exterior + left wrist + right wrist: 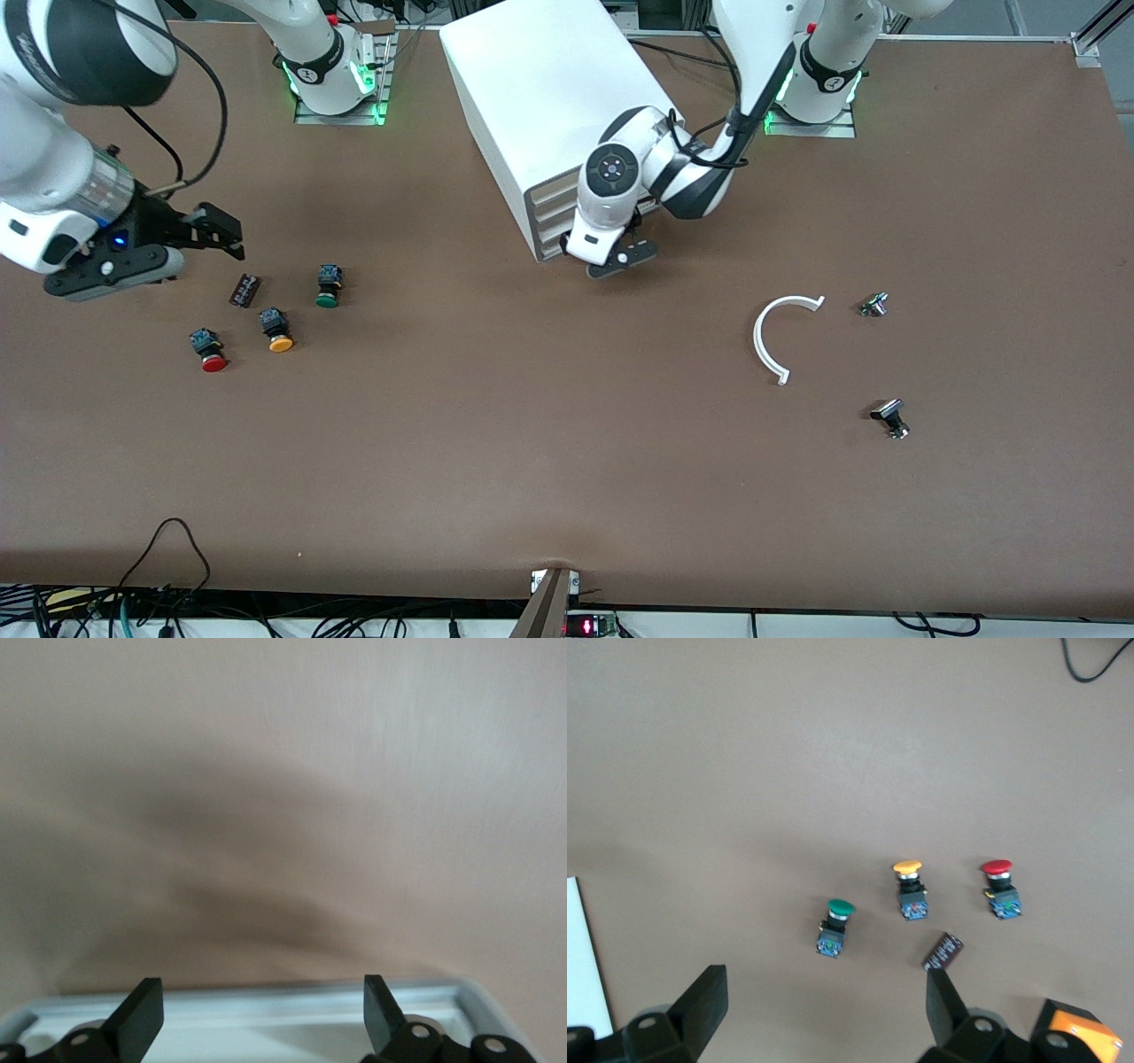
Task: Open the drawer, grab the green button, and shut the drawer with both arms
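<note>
In the front view, the left claw (pixel 620 257) sits low at the front of the white cabinet (pixel 549 97), level with the lowest drawer (pixel 554 251), which looks shut. Its fingers stand wide apart and hold nothing. The right claw (pixel 213 232) hovers over the table (pixel 532 443) toward the right arm's end, spread wide and empty, just beside the cluster of parts. The green button (pixel 327 288) lies there on the table, not in the drawer, with a yellow-orange button (pixel 276 330), a red button (pixel 209 349) and a small dark block (pixel 244 290) close by. A white curved piece (pixel 767 360) and two small metal parts (pixel 886 363) lie toward the left arm's end.

The left wrist view shows the open fingers (pixel 142 1020) above a white drawer rim (pixel 266 1001).

The right wrist view shows the green button (pixel 835 926) ahead of the parted fingers (pixel 704 1005).

The closing step appears done; next the left claw likely needs to move away from the cabinet. No writing is legible.
</note>
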### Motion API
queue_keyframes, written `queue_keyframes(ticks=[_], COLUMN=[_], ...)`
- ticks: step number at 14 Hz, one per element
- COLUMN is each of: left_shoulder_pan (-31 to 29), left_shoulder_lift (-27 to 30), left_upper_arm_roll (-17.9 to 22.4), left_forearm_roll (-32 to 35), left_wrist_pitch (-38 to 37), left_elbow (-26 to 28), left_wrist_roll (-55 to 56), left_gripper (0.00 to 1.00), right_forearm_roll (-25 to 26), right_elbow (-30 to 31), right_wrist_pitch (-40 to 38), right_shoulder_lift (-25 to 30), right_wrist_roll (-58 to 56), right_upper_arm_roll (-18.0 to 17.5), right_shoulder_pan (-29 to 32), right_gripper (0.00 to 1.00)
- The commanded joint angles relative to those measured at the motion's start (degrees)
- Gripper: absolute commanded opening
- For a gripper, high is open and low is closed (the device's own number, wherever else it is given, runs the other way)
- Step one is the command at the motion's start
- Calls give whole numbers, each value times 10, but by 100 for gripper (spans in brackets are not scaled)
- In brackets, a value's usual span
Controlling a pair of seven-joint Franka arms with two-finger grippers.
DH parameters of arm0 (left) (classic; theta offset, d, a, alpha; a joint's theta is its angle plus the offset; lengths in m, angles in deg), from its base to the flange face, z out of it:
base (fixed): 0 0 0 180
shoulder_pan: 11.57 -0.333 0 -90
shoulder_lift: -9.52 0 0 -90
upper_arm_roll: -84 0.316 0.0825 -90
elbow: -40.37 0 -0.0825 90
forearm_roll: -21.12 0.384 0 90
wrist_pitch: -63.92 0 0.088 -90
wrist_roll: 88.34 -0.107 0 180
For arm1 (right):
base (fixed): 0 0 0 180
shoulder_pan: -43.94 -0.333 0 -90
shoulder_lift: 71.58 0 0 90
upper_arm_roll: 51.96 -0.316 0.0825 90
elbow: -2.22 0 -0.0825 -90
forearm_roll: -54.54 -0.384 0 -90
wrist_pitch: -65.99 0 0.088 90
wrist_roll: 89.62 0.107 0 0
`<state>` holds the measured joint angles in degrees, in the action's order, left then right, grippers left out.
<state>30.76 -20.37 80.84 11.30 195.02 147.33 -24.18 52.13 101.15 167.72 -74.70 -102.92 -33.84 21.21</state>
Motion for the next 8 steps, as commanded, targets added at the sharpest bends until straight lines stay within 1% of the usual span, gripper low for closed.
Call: queue_keyframes(ticks=[1, 2, 3, 5, 6, 7, 8], left_shoulder_pan=[-17, -22, -31, -58, -73, -86, -98], left_shoulder_lift=[37, 50, 61, 82, 90, 98, 104], left_upper_arm_roll=[31, 44, 51, 54, 54, 54, 54], left_forearm_roll=[24, 42, 52, 81, 95, 105, 112], left_wrist_pitch=[-8, -10, -12, -30, -42, -51, -62], left_elbow=[-4, -4, -4, -7, -10, -13, -15], left_wrist_roll=[8, 8, 8, 7, 7, 5, 4], left_gripper=[99, 99, 99, 99, 99, 99, 99], right_forearm_roll=[11, 11, 11, 11, 11, 11, 14], right_elbow=[-31, -31, -31, -34, -34, -36, -44], right_wrist_pitch=[-42, -43, -48, -58, -58, -59, -63], right_shoulder_lift=[0, 5, 8, 8, 9, 9, 8], right_wrist_roll=[-11, -25, -45, -66, -67, -67, -65], right_upper_arm_roll=[-2, -9, -27, -55, -80, -113, -128], right_shoulder_pan=[10, 30, 55, 98, 123, 154, 162], right_gripper=[99, 99, 100, 100, 99, 100, 100])
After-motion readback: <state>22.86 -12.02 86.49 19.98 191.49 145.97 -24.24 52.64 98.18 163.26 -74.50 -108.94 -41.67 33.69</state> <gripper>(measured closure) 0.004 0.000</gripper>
